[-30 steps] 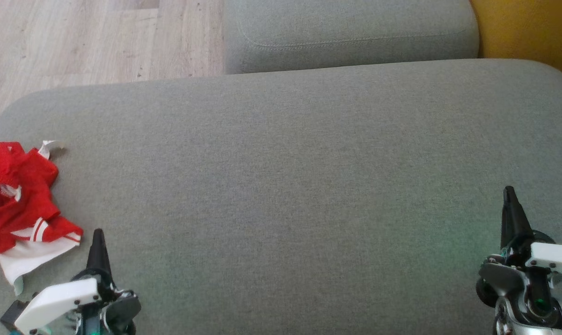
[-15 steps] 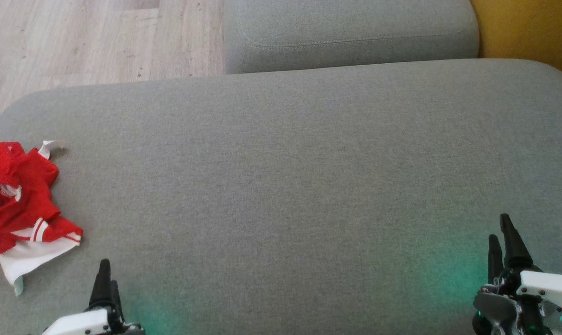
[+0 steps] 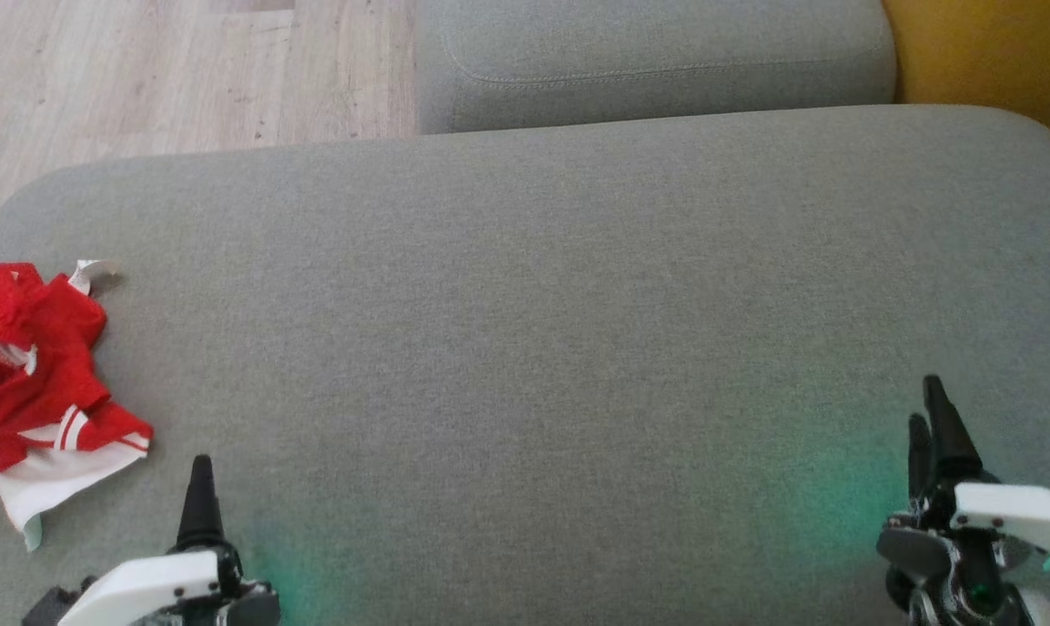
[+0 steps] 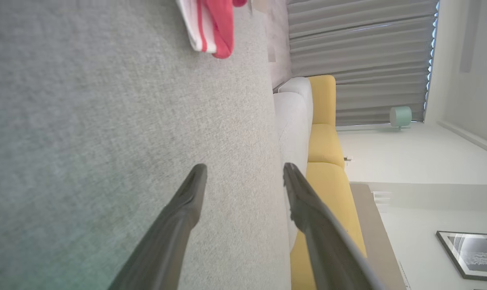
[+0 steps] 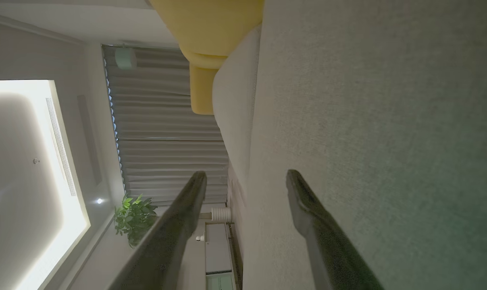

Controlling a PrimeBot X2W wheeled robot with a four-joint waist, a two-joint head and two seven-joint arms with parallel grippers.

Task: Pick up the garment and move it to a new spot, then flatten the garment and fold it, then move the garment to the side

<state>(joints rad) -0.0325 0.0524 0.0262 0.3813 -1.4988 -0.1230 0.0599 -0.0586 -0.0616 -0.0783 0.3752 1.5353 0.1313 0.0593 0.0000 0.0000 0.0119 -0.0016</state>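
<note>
Crumpled red-and-white garment lies at the left edge of the grey seat cushion, part of it cut off by the frame. Empty left claw is spread at the cushion's near-left corner, near the garment but apart from it. Empty right claw is spread at the cushion's near-right corner. The garment looks light, limp and thin, so it will likely sag and bunch. Best hold is probably a pinch on the white hem nearest the left claw, or on a raised red fold.
</note>
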